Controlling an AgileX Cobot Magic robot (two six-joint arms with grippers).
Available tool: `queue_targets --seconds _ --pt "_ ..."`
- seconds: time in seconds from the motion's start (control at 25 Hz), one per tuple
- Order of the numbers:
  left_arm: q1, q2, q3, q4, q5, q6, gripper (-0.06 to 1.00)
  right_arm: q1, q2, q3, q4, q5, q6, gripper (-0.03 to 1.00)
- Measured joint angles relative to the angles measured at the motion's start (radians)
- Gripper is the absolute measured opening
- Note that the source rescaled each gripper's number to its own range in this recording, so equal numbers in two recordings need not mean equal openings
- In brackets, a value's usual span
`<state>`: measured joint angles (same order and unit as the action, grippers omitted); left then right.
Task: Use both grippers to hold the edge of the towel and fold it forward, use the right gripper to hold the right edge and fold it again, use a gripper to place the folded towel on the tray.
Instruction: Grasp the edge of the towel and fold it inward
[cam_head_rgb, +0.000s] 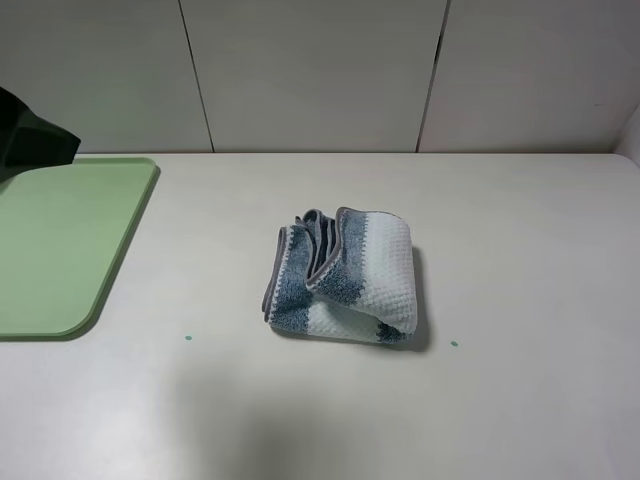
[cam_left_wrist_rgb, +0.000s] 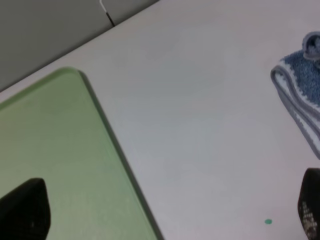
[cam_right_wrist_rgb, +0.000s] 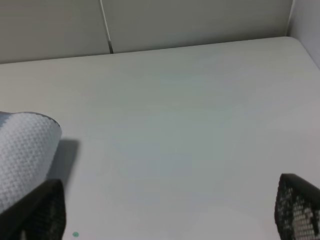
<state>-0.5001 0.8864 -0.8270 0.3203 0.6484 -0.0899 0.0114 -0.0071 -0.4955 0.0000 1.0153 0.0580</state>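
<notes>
The towel (cam_head_rgb: 343, 277) lies on the white table (cam_head_rgb: 520, 400), close to the middle of the exterior high view. It is folded into a loose, thick bundle. The cloth is white waffle with blue-grey bands and a grey hem. The rounded white fold is on the 3 o'clock side of the bundle, and the stacked grey edges show toward 10 to 12 o'clock. The green tray (cam_head_rgb: 60, 240) rests flat on the table at 9 o'clock from the towel, well apart from it, and the towel does not touch it. Two small green dots (cam_head_rgb: 188, 338) are on the table, one at about 8 o'clock from the towel and the other at about 4 o'clock. A grey panelled wall (cam_head_rgb: 320, 70) closes the table at 12 o'clock. Beyond the far corner of the tray a dark shape (cam_head_rgb: 30, 135) enters from the edge of the view; I cannot tell what it is. The left gripper (cam_left_wrist_rgb: 167, 207) hangs over the border between tray and table. Its two dark fingers (cam_left_wrist_rgb: 25, 212) are spread far apart and nothing is between them, and the banded end of the towel is visible to one side of it. The right gripper (cam_right_wrist_rgb: 170, 207) is also spread wide and holds nothing. It is above bare table, and the white fold of the towel is just beside one of its fingers, but I cannot tell if they touch.
</notes>
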Motion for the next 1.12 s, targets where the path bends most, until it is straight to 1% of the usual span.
queue_targets --seconds 1.12 --pt "0.0 0.0 0.0 0.0 0.0 0.003 1.0 0.0 0.0 0.0 0.0 0.0 0.0 0.91"
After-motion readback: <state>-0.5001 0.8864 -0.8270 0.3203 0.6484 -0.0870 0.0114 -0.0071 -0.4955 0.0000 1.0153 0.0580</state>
